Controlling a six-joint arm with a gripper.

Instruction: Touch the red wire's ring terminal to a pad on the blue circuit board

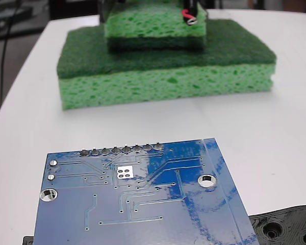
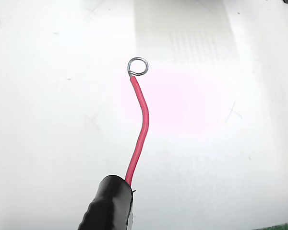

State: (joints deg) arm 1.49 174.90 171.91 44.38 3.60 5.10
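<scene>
Fixed view: blue circuit board (image 1: 137, 204) rests on a black holder above the white tabletop (image 1: 275, 122), close to the camera, its near edge cut off by the frame. The pad (image 1: 125, 172), a silver-white square with 4 dark dots, faces up, unobstructed. 2 stacked green sponges (image 1: 163, 66) sit behind, well apart from the board. Above the top sponge, the red wire (image 1: 186, 17) and ring terminal (image 1: 193, 21) show small at the frame's top edge, well apart from the pad.

Wrist view: wire curves out of a black sleeve (image 2: 108, 203) and ends in the open ring, hanging over bare tabletop; the board is not in this view. The stiff lead likely keeps the ring ahead of the sleeve for probing.

Tool fingers hidden in both views; cannot tell their opening or grip.
</scene>
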